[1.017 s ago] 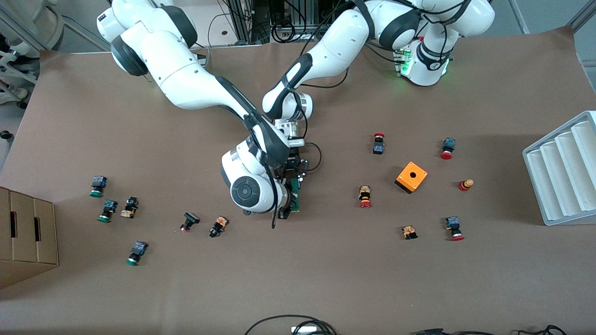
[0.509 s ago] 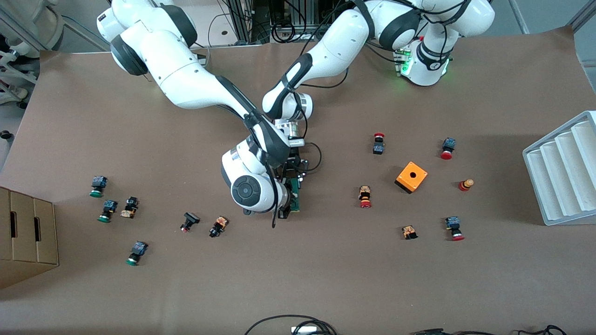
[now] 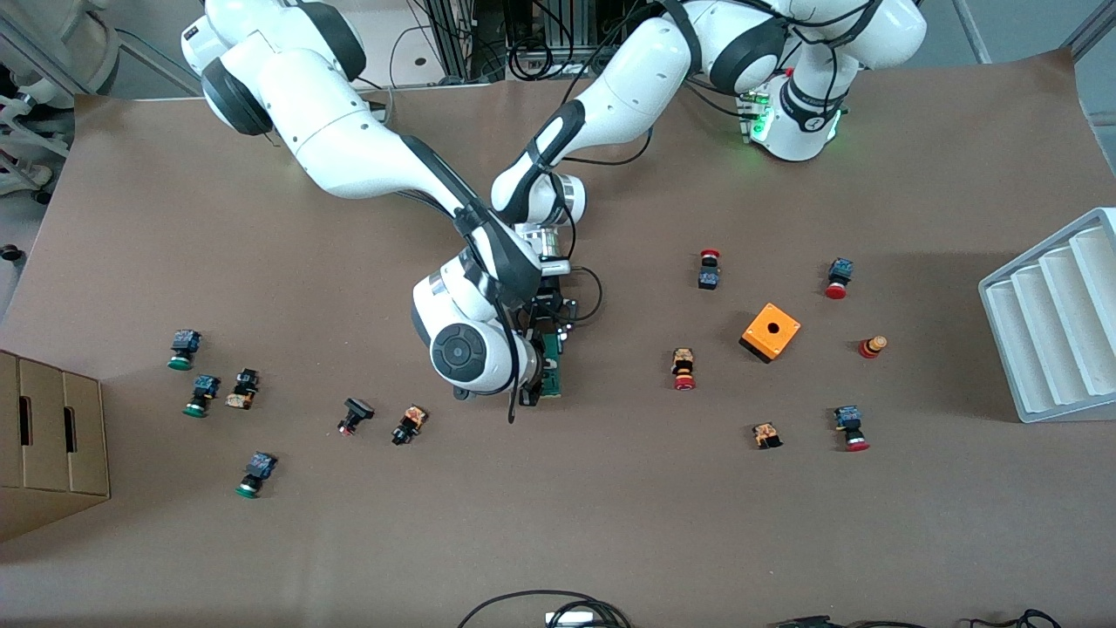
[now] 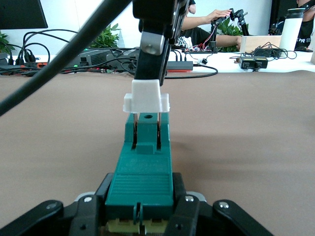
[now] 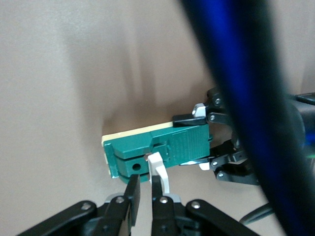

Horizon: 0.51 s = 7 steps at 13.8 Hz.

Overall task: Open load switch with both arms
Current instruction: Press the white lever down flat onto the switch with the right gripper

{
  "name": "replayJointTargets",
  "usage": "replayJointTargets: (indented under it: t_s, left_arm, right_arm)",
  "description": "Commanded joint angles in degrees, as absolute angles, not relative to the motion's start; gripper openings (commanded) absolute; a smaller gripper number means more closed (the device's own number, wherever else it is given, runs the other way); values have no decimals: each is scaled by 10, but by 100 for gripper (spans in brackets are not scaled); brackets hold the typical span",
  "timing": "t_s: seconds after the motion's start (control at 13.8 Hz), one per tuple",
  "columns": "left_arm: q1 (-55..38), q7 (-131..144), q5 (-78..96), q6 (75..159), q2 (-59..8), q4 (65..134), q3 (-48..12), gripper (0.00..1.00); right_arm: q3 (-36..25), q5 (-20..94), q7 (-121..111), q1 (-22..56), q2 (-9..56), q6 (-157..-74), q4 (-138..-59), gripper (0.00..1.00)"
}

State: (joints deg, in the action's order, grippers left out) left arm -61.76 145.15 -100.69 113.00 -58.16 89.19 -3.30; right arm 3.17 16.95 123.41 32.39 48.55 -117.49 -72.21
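Note:
The load switch [image 3: 551,371], a slim green bar, lies mid-table between both hands. My left gripper [image 3: 547,336] [image 4: 142,204] is shut on one end of its green body [image 4: 145,167], one finger on each side. The switch's white block [image 4: 146,96] stands lifted off the body on two metal pins. My right gripper [image 3: 534,388] [image 5: 145,189] reaches down from above, with its narrow-set fingertips [image 4: 150,54] on that white block [image 5: 158,169]. The green body [image 5: 162,147] lies just past the right fingers.
Push buttons lie scattered around the table: the nearest are a dark one [image 3: 410,425] toward the right arm's end and a red one [image 3: 683,368] toward the left arm's end. An orange box [image 3: 770,331], a white ribbed tray [image 3: 1055,323] and a cardboard box [image 3: 52,445] stand farther out.
The right arm's upper links and wrist have shifted slightly. Both grippers stay on the switch, which has not moved on the table.

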Motion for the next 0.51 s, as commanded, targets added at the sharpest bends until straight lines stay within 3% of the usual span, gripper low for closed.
replayJointTargets:
  t_s: [0.0, 0.44]
  left_arm:
    - [-613, 1444, -1011, 1135, -591, 881, -35, 52]
    - [-613, 1444, -1011, 1135, -591, 881, -35, 52]
  right_arm:
    - [40, 158, 1230, 323, 456, -1172, -771, 17]
    - [41, 153, 1232, 331, 461, -1182, -776, 17]
